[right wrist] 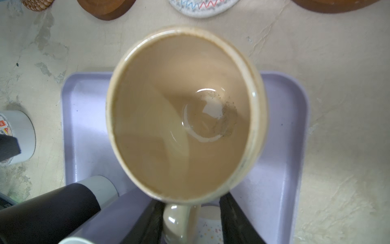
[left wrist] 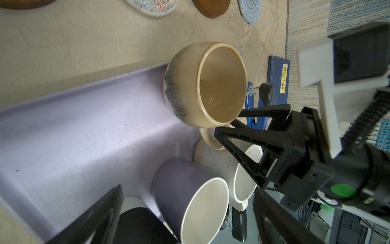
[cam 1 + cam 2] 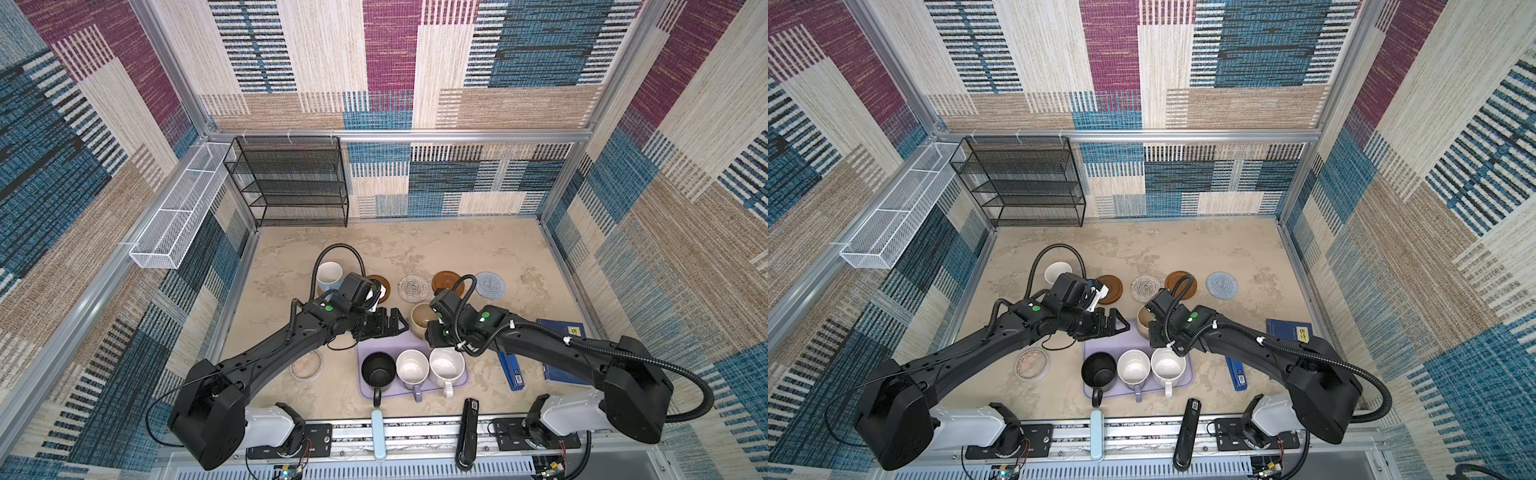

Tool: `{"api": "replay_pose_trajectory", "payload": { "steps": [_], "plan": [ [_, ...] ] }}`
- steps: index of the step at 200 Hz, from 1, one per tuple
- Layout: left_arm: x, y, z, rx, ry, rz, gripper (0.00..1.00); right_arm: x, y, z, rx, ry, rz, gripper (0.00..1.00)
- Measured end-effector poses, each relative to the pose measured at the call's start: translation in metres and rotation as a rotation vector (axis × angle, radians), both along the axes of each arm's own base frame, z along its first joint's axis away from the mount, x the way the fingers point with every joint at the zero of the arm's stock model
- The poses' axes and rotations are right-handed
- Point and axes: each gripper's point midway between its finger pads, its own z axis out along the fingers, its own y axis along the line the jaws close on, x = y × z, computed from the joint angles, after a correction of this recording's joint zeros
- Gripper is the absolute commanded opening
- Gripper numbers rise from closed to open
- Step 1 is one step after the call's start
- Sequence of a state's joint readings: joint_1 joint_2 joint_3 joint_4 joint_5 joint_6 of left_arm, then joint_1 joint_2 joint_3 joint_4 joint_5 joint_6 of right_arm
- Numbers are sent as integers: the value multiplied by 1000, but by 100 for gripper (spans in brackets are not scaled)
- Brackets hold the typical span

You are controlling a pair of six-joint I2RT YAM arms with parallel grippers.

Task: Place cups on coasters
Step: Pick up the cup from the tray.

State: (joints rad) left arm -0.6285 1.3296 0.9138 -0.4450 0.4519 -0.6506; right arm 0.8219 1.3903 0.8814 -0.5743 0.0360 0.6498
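Far side of lavender tray [image 3: 376, 345], R gripper [image 1: 192, 198] straddles handle of beige mug [image 1: 181, 114] — jaws not yet pinching, prob. pre-lift — L gripper [image 3: 397, 323] spread.

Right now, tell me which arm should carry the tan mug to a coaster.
Right. The right gripper straddles the handle of the tan mug; the left gripper hangs open near the tray, holding nothing.

Cups five: blue [image 3: 329, 276], beige [image 3: 420, 318], black [image 3: 377, 371], lavender [image 3: 411, 368], speckled [image 3: 445, 365]. Coasters five: two wooden [image 3: 1113, 291] [image 3: 442, 279], two crocheted [image 3: 413, 288] [image 3: 490, 284], one rattan [image 1: 35, 3]. Tray [image 3: 386, 343] one.
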Motion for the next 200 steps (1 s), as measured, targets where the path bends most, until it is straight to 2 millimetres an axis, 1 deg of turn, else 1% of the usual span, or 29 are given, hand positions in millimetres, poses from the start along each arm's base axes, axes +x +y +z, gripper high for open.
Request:
{"api": "replay_pose_trajectory", "payload": {
  "steps": [69,92,127,166,182,200],
  "plan": [
    [2,-2,-1,2,3,0,99,-2,-1,-7,-14,10,14,36],
    [4,-3,-6,10,13,0,99,-4,1,-10,-1,29,10,34],
    [7,-5,-17,24,32,0,99,-4,1,-11,3,31,8,35],
    [12,-9,-15,16,22,-2,99,-2,0,-11,-16,36,20,35],
    [12,-9,-15,14,19,-1,99,3,3,-7,-20,27,27,33],
    [12,-9,-14,12,17,-1,99,11,7,4,-14,-5,29,30]
  ]
}}
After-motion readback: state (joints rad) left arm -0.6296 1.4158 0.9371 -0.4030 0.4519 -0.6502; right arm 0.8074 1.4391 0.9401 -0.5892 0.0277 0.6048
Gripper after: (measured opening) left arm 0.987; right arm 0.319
